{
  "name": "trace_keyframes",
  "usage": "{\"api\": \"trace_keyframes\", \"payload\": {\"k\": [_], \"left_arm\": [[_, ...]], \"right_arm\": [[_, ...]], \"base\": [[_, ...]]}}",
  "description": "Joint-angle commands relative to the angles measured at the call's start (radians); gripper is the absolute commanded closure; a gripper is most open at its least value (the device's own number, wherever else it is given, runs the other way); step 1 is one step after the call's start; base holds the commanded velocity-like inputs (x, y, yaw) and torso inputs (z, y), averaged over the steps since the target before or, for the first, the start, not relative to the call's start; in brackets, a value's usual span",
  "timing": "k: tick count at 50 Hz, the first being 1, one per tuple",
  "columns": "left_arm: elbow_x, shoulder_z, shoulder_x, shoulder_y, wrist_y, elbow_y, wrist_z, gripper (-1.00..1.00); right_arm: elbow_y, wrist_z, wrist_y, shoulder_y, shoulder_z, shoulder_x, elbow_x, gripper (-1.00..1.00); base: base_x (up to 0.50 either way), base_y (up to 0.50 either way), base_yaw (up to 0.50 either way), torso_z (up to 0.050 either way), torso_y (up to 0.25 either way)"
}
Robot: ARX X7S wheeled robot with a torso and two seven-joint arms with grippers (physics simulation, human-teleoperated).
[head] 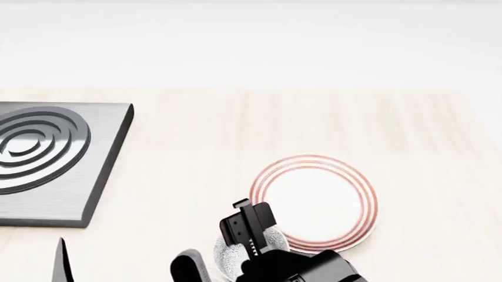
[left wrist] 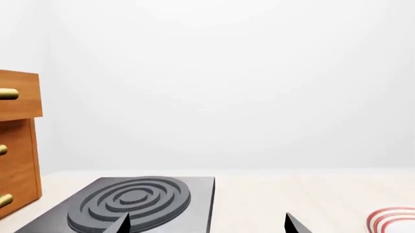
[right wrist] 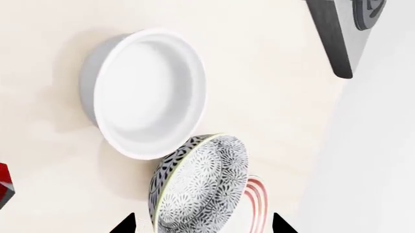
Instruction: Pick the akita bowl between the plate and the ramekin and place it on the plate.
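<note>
Beside the plate [head: 314, 200], bowl [right wrist: 198, 187] is sitting between right end effector [right wrist: 201, 225] tips, grip unconfirmed; ramekin [right wrist: 146, 92] is touching it. Risk: bowl slipping sideways, knocking ramekin. Left end effector [left wrist: 207, 225] is spreading wide, idle.

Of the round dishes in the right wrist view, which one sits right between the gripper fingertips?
The grey-and-white speckled ceramic bowl; the plain white ramekin lies beyond it, and the red-ringed plate peeks out behind.

Akita bowl [head: 227, 255] partly hidden behind right gripper [head: 235, 247]; plate [left wrist: 392, 219] cropped.
</note>
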Motion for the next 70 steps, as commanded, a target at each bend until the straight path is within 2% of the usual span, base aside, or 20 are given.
{"api": "trace_keyframes", "payload": {"k": [1, 26, 59, 60, 70], "left_arm": [[-0.008, -0.024, 0.02, -0.002, -0.027, 0.003, 0.036, -1.0], [-0.002, -0.017, 0.016, -0.008, -0.033, -0.001, 0.021, -1.0], [-0.008, -0.013, 0.006, -0.012, -0.032, -0.004, 0.01, -1.0], [-0.008, -0.012, 0.005, -0.011, -0.032, -0.003, 0.009, -1.0], [-0.009, -0.01, 0.002, -0.007, -0.032, 0.004, 0.005, -1.0]], "right_arm": [[0.031, -0.03, 0.006, -0.013, 0.025, -0.024, 0.002, -1.0], [0.176, -0.015, -0.044, -0.027, 0.033, -0.058, 0.018, -1.0], [0.202, -0.015, -0.083, -0.063, 0.03, -0.075, 0.04, -1.0], [0.202, -0.012, -0.083, -0.062, 0.029, -0.073, 0.036, 1.0], [0.173, -0.023, -0.065, -0.052, 0.021, -0.057, 0.024, 1.0]], "base": [[0.0, 0.0, 0.0, 0.0, 0.0], [0.0, 0.0, 0.0, 0.0, 0.0], [0.0, 0.0, 0.0, 0.0, 0.0], [0.0, 0.0, 0.0, 0.0, 0.0], [0.0, 0.0, 0.0, 0.0, 0.0]]}}
